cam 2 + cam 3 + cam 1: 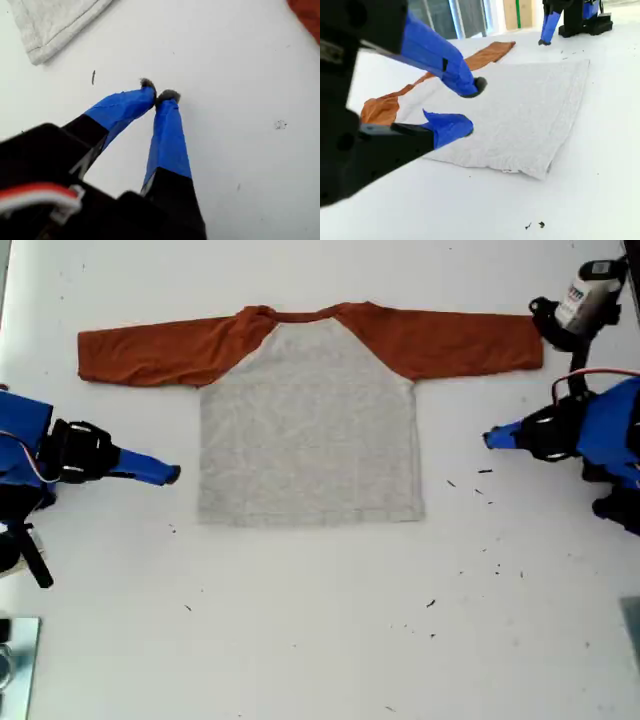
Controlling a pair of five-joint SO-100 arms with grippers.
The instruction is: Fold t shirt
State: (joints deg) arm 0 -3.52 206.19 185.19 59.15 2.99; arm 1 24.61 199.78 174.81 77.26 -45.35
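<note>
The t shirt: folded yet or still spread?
Spread. The t shirt lies flat, both orange sleeves straight out sideways, no fold visible.

T shirt (308, 420) flat on table (300, 640); one arm at each of exterior view's sides

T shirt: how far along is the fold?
Done: nothing folded. The t shirt lies flat with both sleeves spread out. In hand: nothing. My first gripper is shut and empty, off the cloth at the exterior view's right; my second gripper is open beside the opposite edge. Left: grasping and every fold.
</note>
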